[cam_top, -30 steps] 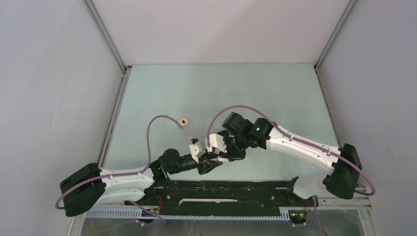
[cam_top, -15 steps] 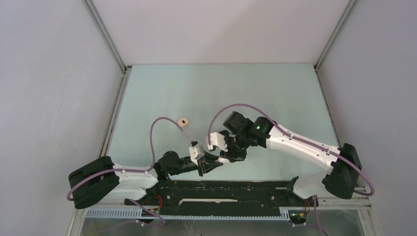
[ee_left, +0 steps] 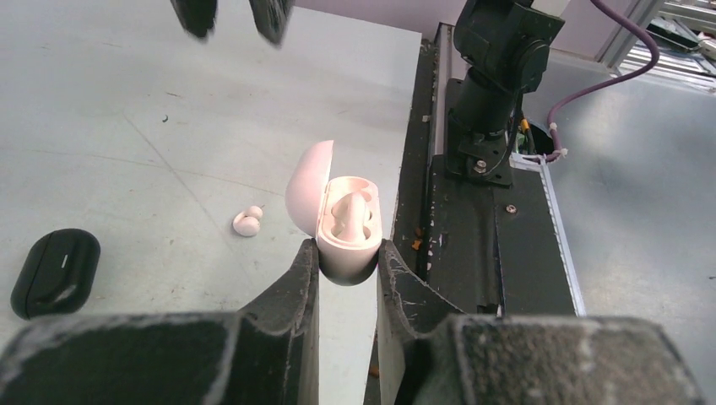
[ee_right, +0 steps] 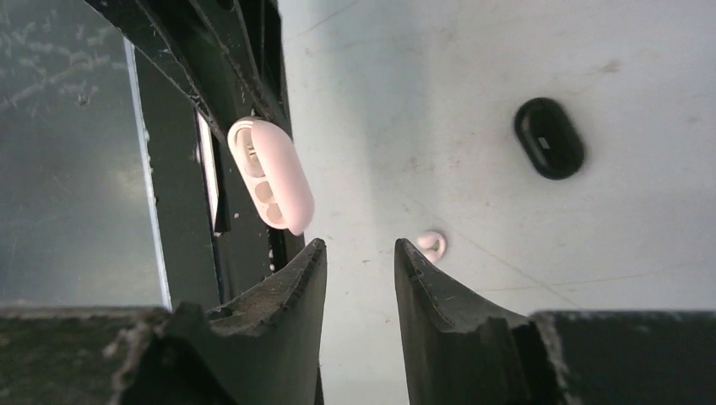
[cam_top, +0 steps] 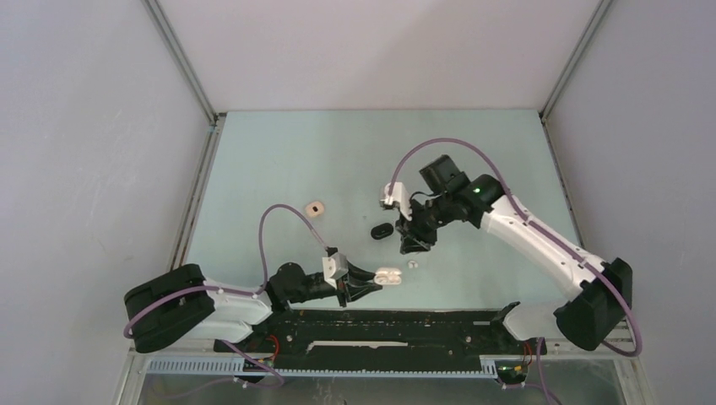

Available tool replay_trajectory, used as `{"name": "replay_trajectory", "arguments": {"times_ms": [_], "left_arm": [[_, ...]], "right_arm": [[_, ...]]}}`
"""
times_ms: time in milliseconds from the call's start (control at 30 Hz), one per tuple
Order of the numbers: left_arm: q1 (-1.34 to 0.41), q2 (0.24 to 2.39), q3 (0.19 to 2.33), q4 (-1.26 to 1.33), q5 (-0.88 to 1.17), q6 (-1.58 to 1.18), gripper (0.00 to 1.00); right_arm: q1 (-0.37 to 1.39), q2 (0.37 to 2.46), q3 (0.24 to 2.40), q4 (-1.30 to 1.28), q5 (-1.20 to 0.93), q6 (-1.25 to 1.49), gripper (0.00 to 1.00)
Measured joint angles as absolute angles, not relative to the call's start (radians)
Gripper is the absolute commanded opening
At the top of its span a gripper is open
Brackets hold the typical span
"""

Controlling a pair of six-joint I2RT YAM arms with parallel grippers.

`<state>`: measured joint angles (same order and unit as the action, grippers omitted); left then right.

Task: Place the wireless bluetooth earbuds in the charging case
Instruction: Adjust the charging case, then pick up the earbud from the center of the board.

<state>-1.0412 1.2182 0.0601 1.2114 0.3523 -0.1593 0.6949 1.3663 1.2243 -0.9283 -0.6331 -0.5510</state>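
My left gripper (ee_left: 346,250) is shut on the base of a pale pink charging case (ee_left: 346,221), held just above the table's near edge (cam_top: 387,276). Its lid stands open and one pink earbud (ee_left: 349,211) sits inside. A second pink earbud (ee_left: 246,223) lies loose on the table, between the case and my right gripper (cam_top: 412,263). My right gripper (ee_right: 359,249) hangs open and empty above the table (cam_top: 414,242), with that earbud (ee_right: 432,245) just past its right fingertip and the pink case (ee_right: 270,173) to its left.
A shut black case (cam_top: 382,229) lies on the table left of my right gripper (ee_left: 55,272) (ee_right: 549,137). A small cream rounded block with a dark hole lies farther left. The black base rail (cam_top: 380,325) runs along the near edge.
My left gripper closed on the pink case and drew slightly back. My right arm swung away up and to the right, jaws widening, uncovering the black case and the loose earbud.
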Motion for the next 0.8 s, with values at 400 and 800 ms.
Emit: {"name": "replay_trajectory", "arguments": {"times_ms": [400,800], "left_arm": [[-1.017,1.05,0.011,1.225,0.293,-0.175,0.0],[-1.008,0.871,0.011,1.161,0.237,-0.174,0.0]], "right_arm": [[0.262,1.314,1.14,-0.794,-0.789,-0.55,0.43],[0.405,1.652,1.084,-0.779,-0.618,-0.784,0.4]]}}
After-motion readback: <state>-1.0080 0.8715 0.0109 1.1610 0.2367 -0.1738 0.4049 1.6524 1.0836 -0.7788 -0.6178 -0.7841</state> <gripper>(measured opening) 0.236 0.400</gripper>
